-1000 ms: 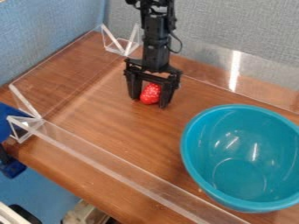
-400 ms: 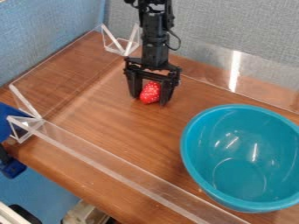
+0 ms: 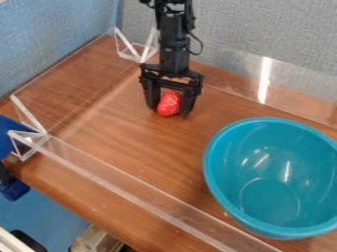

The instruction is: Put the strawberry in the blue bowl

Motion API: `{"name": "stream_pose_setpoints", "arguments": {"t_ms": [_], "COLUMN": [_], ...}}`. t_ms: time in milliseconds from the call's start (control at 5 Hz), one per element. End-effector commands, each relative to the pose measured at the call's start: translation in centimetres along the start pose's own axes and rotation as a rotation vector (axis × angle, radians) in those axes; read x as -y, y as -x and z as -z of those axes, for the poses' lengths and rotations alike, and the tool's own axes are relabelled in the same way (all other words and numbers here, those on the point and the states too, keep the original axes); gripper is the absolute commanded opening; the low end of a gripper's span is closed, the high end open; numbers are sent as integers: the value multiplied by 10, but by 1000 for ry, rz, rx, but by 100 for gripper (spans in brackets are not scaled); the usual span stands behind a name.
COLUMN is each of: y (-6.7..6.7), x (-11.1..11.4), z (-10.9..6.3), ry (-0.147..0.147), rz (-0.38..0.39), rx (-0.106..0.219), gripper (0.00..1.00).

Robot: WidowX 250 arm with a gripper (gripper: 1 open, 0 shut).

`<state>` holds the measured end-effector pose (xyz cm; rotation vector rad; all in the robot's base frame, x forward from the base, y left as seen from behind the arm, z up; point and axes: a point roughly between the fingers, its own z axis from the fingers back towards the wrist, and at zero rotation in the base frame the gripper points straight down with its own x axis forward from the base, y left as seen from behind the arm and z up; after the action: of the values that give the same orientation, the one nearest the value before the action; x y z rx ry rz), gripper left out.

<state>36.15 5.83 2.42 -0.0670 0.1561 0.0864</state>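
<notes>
A small red strawberry lies on the wooden table near the back, left of centre. My black gripper hangs straight down over it, closed, with one finger on each side of the berry and their tips at the table top. The fingers are pressed on the fruit. The large teal-blue bowl sits at the front right, empty, well away from the gripper.
Clear acrylic walls border the wooden table along the front-left and back edges. Blue clamps hold the wall at the left corner. A grey panel rises behind the arm.
</notes>
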Motion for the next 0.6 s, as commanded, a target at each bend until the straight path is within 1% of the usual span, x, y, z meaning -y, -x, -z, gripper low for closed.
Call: {"name": "stream_pose_setpoints", "arguments": {"t_ms": [0,400], "y": [-4,-5], "x": [-7,-7], "z": [-5,-4], "ry": [4,8], "rz": [-2,-8], "rx": [30,22], "gripper": [100,100]}}
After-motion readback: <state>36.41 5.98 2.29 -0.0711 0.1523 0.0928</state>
